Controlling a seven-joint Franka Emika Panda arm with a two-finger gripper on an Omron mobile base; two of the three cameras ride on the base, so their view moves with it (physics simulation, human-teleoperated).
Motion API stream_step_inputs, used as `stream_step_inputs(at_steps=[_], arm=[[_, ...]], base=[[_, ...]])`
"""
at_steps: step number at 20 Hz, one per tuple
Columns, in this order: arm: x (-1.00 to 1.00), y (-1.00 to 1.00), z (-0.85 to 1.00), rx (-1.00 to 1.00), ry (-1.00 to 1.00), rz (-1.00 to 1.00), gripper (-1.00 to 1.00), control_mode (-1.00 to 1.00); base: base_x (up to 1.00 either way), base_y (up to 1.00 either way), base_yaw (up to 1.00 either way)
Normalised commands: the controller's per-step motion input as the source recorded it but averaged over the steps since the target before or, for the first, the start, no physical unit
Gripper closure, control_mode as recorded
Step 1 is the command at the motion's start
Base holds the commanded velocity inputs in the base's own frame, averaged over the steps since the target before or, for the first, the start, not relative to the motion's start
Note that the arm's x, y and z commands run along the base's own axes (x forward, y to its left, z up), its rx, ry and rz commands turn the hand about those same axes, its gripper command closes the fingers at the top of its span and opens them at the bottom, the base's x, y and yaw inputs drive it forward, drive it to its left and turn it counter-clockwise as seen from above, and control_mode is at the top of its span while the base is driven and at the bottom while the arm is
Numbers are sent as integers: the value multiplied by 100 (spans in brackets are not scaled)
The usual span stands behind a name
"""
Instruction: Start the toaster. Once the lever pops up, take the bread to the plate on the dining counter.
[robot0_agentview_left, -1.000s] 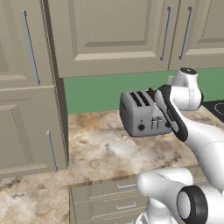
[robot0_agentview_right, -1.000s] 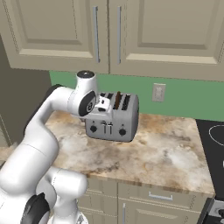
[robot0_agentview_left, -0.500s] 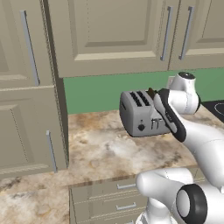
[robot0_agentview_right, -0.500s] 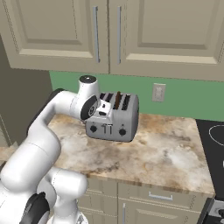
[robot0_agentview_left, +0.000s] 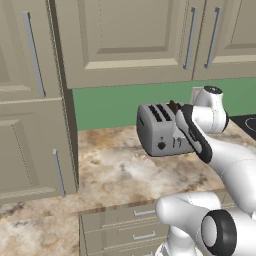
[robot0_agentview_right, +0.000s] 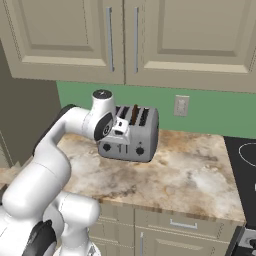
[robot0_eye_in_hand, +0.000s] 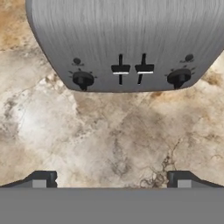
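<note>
Easing closer to the front of the toaster (robot0_eye_in_hand: 122, 39) on the marbled worktop (robot0_eye_in_hand: 113, 131), gripper (robot0_eye_in_hand: 113, 179) jaws spread wide and empty, lining up on the two levers (robot0_eye_in_hand: 131, 68), bread (robot0_agentview_right: 135, 114) standing in a slot, toasting not yet started.

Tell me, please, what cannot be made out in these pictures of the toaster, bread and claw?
- Bread: only its dark top pokes from a slot in the right base view; the toaster body hides the rest.
- Toaster front, left base view: the arm covers the right-hand knob.
- Claw, hand view: only the fingertips rise above the bottom edge.
- Knob markings, hand view: too small to read.
</note>
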Motion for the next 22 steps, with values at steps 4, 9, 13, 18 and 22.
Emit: stream_step_inputs(at_steps=[4, 9, 13, 18, 22], arm=[[0, 0, -5, 0, 0, 0, -100, -100], [6, -1, -3, 0, 0, 0, -100, -100], [14, -3, -3, 0, 0, 0, -100, -100], [17, -4, -10, 0, 0, 0, -100, -100], [13, -7, -14, 0, 0, 0, -100, -100]], base=[[0, 0, 0], [0, 0, 0], [0, 0, 0], [0, 0, 0], [0, 0, 0]])
